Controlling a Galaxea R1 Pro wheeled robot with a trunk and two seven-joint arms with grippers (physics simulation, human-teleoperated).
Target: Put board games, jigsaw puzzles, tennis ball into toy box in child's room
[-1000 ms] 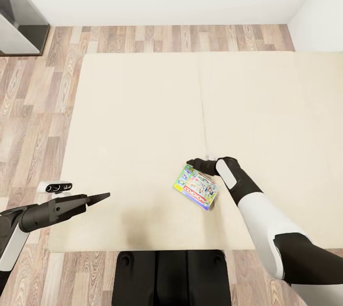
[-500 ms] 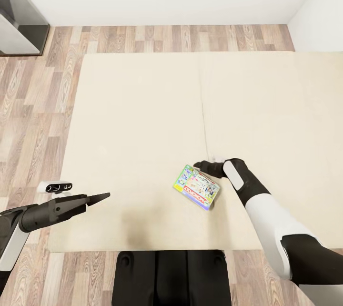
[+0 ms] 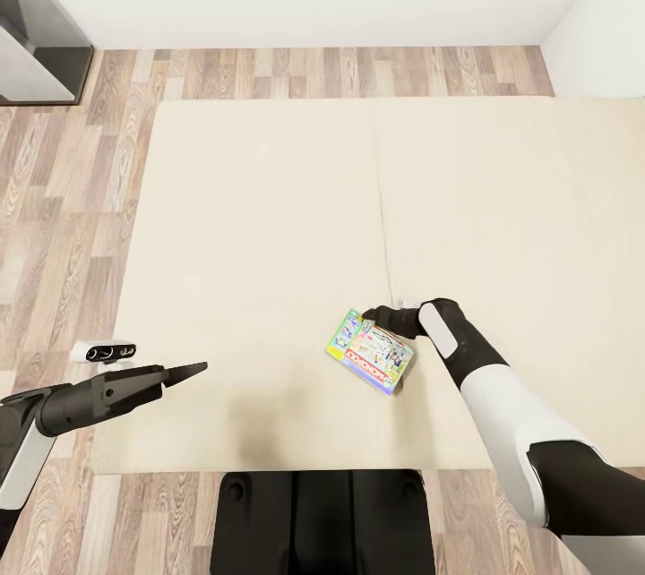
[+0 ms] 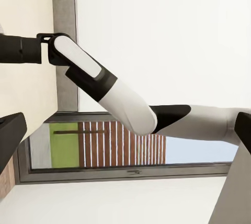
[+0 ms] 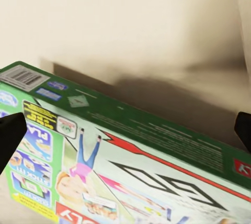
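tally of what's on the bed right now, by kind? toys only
Green printed board game box lying flat on the cream bed: 1
Jigsaw puzzles: 0
Tennis balls: 0
Total: 1

The head view looks steeply down over the bed [image 3: 269, 226], both arms at its lower corners. The right wrist view sits very close above the board game [image 5: 130, 166], lower centre of the head view [image 3: 369, 351]. The left wrist view faces sideways toward the right arm [image 4: 104, 90].

White arm [image 3: 502, 414] shells, black joints, dark tapered gripper [image 3: 184, 372] fingers, black base [image 3: 322, 521].
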